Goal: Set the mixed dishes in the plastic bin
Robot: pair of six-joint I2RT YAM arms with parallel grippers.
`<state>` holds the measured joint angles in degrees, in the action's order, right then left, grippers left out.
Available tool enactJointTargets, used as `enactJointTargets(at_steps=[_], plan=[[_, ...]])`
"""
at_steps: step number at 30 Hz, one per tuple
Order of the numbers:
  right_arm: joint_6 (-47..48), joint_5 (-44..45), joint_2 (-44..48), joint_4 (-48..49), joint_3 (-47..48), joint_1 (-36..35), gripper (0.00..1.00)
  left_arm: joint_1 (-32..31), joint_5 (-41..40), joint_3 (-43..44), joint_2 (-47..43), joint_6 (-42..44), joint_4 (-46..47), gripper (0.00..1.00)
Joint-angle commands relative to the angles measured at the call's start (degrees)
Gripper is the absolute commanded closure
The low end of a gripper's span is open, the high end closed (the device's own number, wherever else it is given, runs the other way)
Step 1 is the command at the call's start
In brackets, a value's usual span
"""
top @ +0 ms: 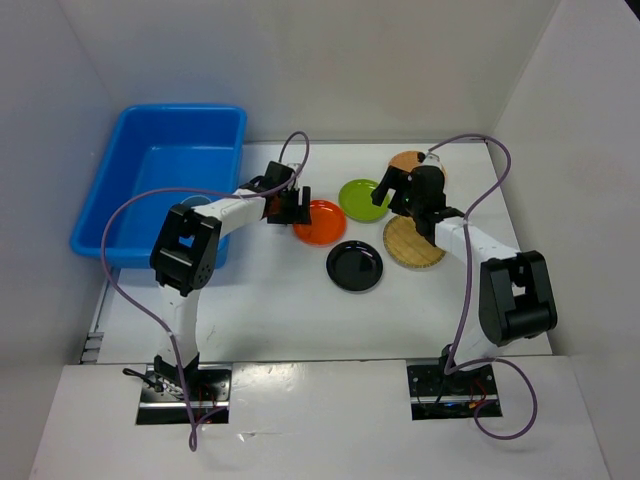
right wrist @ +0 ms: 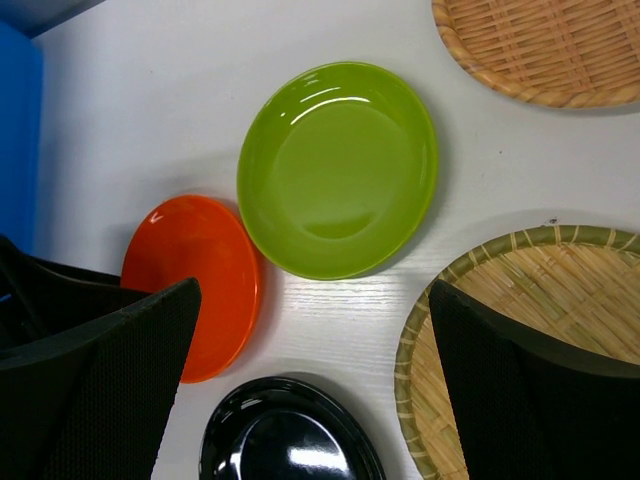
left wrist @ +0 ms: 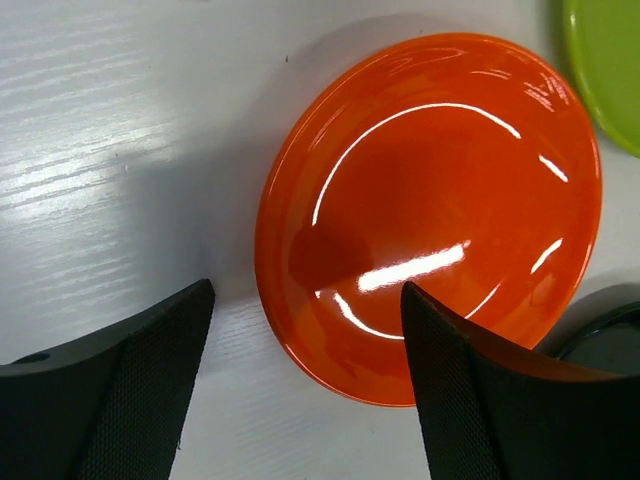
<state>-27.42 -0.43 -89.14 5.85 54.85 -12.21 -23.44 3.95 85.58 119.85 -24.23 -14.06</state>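
1. Left gripper (left wrist: 308, 300): I read its jaws spread wide, holding nothing, straddling the orange plate's (left wrist: 430, 210) left rim.
2. Right gripper (right wrist: 312, 295): jaws wide, empty, above the lime green plate (right wrist: 338, 168).
3. Black plate (top: 355, 266), near bamboo disc (right wrist: 500, 290) and far bamboo disc (right wrist: 540, 45) lie on the worktop (top: 270, 300).
4. Plastic bin (top: 100, 215) sits far left.

The right gripper (right wrist: 312, 292) hung with fingers spread; the lime green plate (right wrist: 338, 168) lay beyond it, the orange plate (right wrist: 195, 285) just left, the black plate (right wrist: 285, 435) nearest, the near bamboo disc (right wrist: 540, 275) right, the far bamboo disc (right wrist: 540, 45) beyond, the plastic bin (right wrist: 18, 150) leftmost
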Motion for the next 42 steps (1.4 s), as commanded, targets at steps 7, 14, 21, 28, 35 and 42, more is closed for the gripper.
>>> enactJointTargets(at_steps=[7, 14, 21, 28, 35, 42], plan=[[1.49, -0.89, 3.10, 1.18, -0.01, 0.25, 0.00, 1.11, 5.72, -1.64, 2.31, -1.61, 5.09, 0.50], [1.49, -0.89, 3.10, 1.18, -0.53, 0.25, 0.00, 1.64, 4.68, -4.28, -0.31, -2.67, 5.72, 1.00], [0.96, -5.89, 3.10, 2.94, -1.06, 0.25, 0.00, 1.64, 2.30, -6.39, -15.05, -1.44, 3.00, 1.00], [-0.96, -21.27, 3.71, 10.31, -3.26, 2.62, 0.00, 2.17, 10.02, -3.67, -23.25, 0.85, -0.44, 1.00], [-2.29, -36.12, 5.47, 16.20, -5.80, 5.34, 0.00, 3.84, 18.90, -3.67, -26.60, 0.85, 1.05, 1.00], [-3.34, -44.04, 7.05, 18.15, -6.33, 5.97, 0.02, 4.37, 23.03, -4.81, -27.13, 0.32, 2.90, 1.00]])
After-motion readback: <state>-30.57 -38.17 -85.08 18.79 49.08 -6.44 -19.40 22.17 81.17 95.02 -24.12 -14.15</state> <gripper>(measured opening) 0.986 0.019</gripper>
